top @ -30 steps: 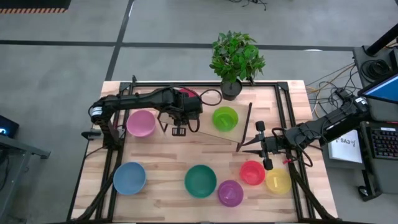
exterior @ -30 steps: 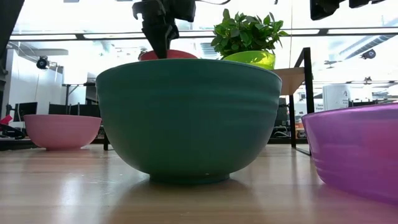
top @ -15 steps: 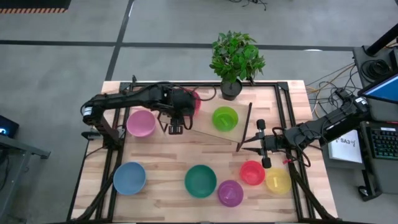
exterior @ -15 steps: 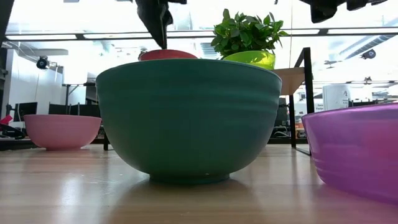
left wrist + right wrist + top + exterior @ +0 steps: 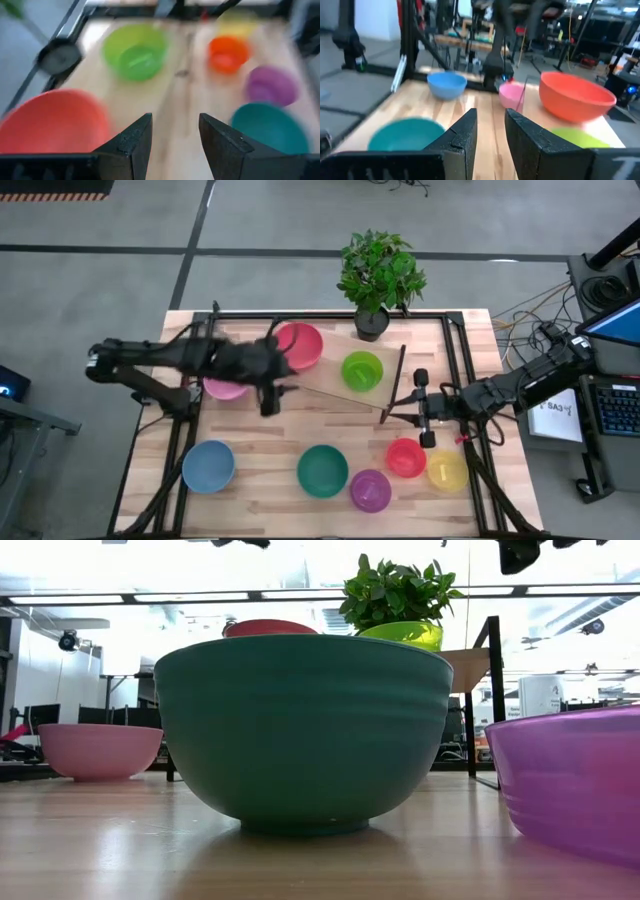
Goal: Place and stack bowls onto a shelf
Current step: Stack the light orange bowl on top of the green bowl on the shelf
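Note:
The red-orange bowl and the lime green bowl stand side by side on the light-wood shelf, at its far side. The pink bowl is partly hidden under my left arm. Blue, teal, purple, orange and yellow bowls rest on the table. My left gripper is open and empty, hanging near the shelf's left end. My right gripper is nearly closed by the shelf's right end.
A potted plant stands at the table's far edge behind the shelf. The shelf's black rod leg lies close to my right gripper. Black frame rails run along the table's sides. In the low view the teal bowl blocks the middle.
My left gripper has risen from the red-orange bowl's rim, out of the low view, and drawn back a little toward the table's near and left edges. The red-orange bowl stays on the shelf, now uncovered.

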You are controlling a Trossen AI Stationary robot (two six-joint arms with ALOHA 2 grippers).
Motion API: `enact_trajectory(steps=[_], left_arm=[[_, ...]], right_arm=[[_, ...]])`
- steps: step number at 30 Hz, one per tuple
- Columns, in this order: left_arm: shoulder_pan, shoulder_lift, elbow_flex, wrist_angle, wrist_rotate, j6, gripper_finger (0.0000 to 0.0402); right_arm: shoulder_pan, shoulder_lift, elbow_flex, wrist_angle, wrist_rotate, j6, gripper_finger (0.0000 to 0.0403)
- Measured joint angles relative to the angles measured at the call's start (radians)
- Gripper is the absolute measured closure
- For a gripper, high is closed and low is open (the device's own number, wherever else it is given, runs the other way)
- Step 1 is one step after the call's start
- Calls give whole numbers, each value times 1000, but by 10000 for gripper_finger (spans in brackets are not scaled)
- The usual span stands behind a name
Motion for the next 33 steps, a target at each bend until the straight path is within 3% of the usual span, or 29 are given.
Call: enact_trajectory(steps=[5, 10, 17, 26, 30, 33], left_arm=[[-133, -122, -234, 327, -8, 22, 255], [-201, -210, -395, 438, -75, 53, 255], [-222, -298, -556, 544, -89, 74, 255], [-223, -429, -633, 526, -150, 85, 255], [-223, -475, -672, 523, -150, 72, 255], [-223, -504, -688, 523, -150, 72, 255]], right_arm=[[2, 40, 0, 104, -8, 48, 312], [3, 123, 61, 69, -65, 207, 312], [5, 302, 333, -255, -135, 526, 313], [21, 589, 793, -1006, -209, 1058, 326], [47, 684, 896, -1162, -248, 1215, 323], [70, 728, 910, -1171, -280, 1294, 319]])
